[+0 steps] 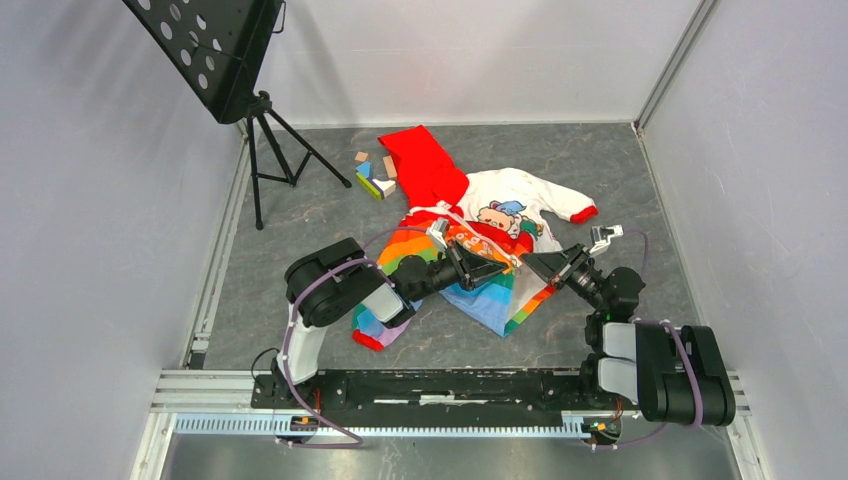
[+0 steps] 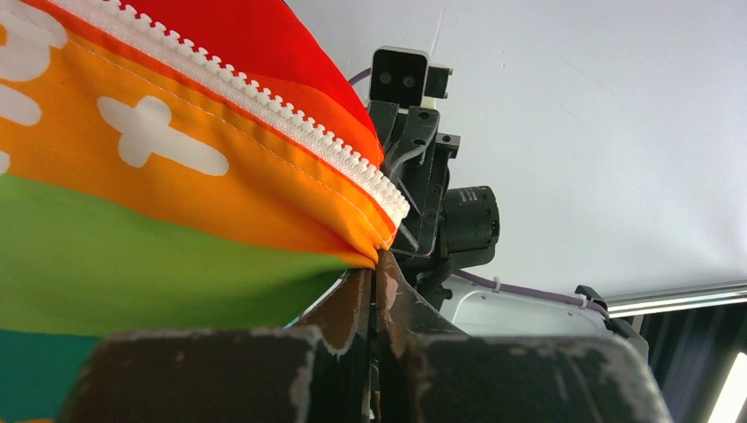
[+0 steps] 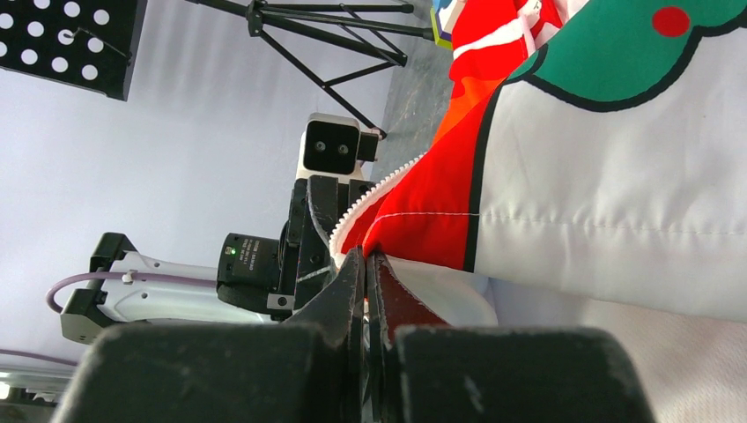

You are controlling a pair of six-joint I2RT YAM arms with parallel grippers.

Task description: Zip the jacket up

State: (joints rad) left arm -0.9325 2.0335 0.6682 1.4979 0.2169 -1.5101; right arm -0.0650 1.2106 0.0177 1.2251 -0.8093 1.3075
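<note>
Jacket: the jacket lies crumpled in the middle of the table, hood toward the far wall, with its lower front lifted between the two arms.
Zipper: the zipper shows white teeth along the orange edge, and its two halves look unjoined at the bottom. No slider or pin shows in either wrist view.
Left gripper: the left gripper is pinched closed on the corner of the rainbow panel, just below the last teeth.
Right gripper: the right gripper is clamped on the edge of the red-and-white panel, beside its teeth.
Risk, slipping: both holds take only a thin bite of cloth, so a sideways tug could pull a corner free.
Risk, misalignment: the cloth sags from each pinch, so the ends may meet twisted and fail to seat.
Risk, collision: the fingertips are very near each other, and closing in further could knock them together.
Risk, dragging: lifting could pull the hood into the blocks just beside it.
</note>
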